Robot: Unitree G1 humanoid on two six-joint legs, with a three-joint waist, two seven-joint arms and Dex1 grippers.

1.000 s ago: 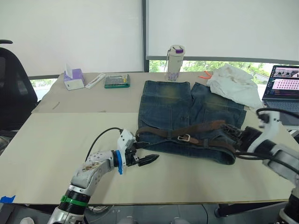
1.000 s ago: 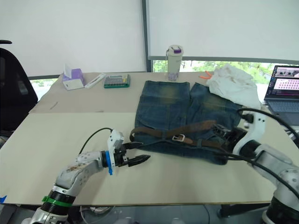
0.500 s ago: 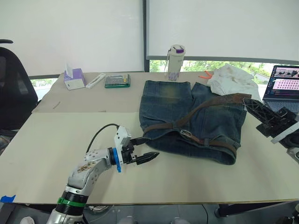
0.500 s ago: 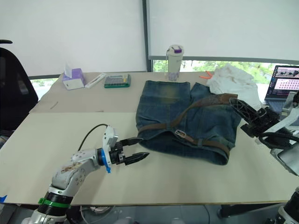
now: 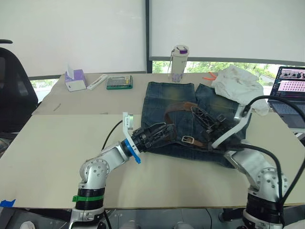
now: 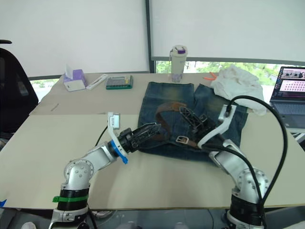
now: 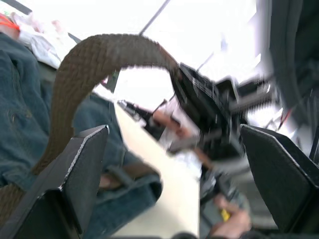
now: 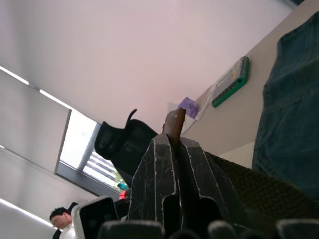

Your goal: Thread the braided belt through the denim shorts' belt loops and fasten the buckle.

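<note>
The denim shorts [image 5: 177, 98] lie flat on the table with the waistband toward me. The braided belt [image 5: 171, 114] runs along the waistband and arcs up over the shorts; the silver buckle [image 5: 187, 140] rests on the waistband's middle. My right gripper [image 5: 196, 112] hovers over the shorts, shut on the belt's tip [image 8: 174, 122]. At the left end of the waistband my left gripper [image 5: 163, 130] is open, and the belt [image 7: 94, 55] arches between its fingers [image 7: 75, 174]. The belt loops are too small to tell apart.
A white cloth [image 5: 238, 83] and a laptop [image 5: 290, 90] sit at the back right. Behind the shorts stands a tumbler [image 5: 179, 57]. A tissue box [image 5: 75, 80], a white remote [image 5: 97, 82] and a green case [image 5: 119, 83] lie back left. A black chair [image 5: 14, 90] is on the left.
My right arm swung from the far right to the middle of the shorts, carrying the belt's tip into an arc. My left gripper rose at the waistband's left end.
</note>
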